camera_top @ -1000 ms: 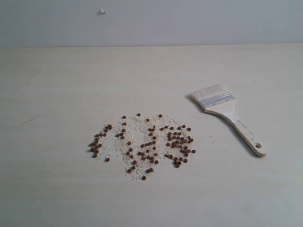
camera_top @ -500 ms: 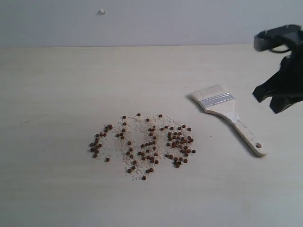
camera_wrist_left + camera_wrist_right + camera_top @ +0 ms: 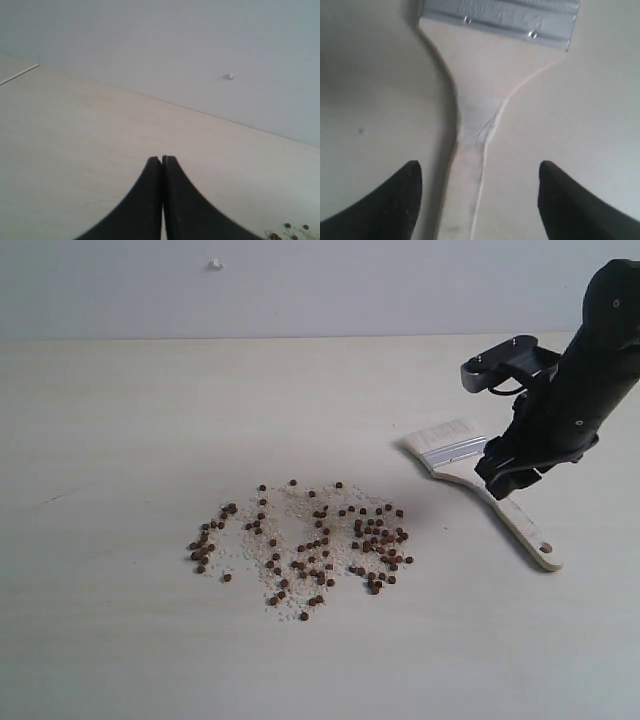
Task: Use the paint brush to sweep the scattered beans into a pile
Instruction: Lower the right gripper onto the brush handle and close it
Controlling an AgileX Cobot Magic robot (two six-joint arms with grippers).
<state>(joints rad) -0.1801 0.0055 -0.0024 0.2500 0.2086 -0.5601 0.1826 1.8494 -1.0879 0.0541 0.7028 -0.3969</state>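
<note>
Reddish-brown beans [image 3: 310, 545] lie scattered among fine whitish grains in the middle of the table; a few beans [image 3: 287, 230] show at the corner of the left wrist view. The paint brush [image 3: 445, 445] lies flat to their right, bristles toward the back left, handle end with a hole [image 3: 545, 548] toward the front right. My right gripper [image 3: 508, 475] hangs open just above the handle's neck; in the right wrist view the handle [image 3: 470, 170] runs between the spread fingers of the gripper [image 3: 479, 172], untouched. My left gripper [image 3: 162, 160] is shut and holds nothing, out of the exterior view.
The pale wooden table [image 3: 120, 440] meets a grey wall at the back. A small white speck [image 3: 215, 264] sits on the wall, and the same speck [image 3: 229, 76] shows in the left wrist view.
My right arm has come in from the right edge and dropped down over the brush handle. Beans and brush have not moved.
</note>
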